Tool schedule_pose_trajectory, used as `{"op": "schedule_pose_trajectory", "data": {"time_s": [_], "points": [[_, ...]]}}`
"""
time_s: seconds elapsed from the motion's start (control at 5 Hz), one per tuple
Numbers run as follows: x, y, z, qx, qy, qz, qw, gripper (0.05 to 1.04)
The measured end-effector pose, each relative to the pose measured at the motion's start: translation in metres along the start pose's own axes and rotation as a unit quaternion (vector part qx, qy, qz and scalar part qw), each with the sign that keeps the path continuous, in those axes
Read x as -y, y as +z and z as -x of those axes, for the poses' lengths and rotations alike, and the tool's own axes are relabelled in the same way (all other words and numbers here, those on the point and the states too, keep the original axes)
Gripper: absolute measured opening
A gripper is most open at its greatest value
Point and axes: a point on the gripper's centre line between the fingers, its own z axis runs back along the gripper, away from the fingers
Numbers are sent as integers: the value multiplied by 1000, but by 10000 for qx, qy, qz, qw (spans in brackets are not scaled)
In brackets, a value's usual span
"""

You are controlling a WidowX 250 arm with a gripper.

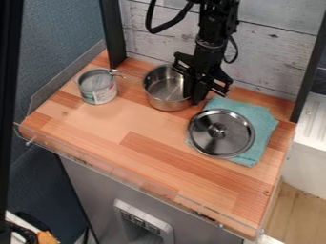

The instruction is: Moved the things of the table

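Hanging down at the right-hand rim of the round silver metal saucepan, the black two-finger claw overlaps that rim; I cannot tell whether it is released, clenched or grasping the pan, nor whether it touches it. The pan stands upright on the wooden counter, its handle pointing left toward a short cylindrical metal can with a printed label. To the pan's lower right, a round silver lid with a central knob lies on a folded teal cloth.

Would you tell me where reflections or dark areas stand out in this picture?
In the camera view, bright reflections streak the metal lid and the inside of the pot, while the black gripper is dark enough that its parts blend together.
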Motion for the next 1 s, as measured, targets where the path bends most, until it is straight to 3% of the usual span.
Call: {"op": "schedule_pose_trajectory", "data": {"time_s": [0.2, 0.4, 0.6, 0.8, 1.0], "points": [[1, 0, 2, -46, -54, 27, 10000, 82], [-3, 27, 6, 103, -165, 3, 9998, 81], [-5, 74, 19, 390, -437, -136, 9982, 76], [1, 91, 46, 394, -604, -209, 9972, 73], [11, 82, 76, 253, -710, -164, 9970, 73]]}}
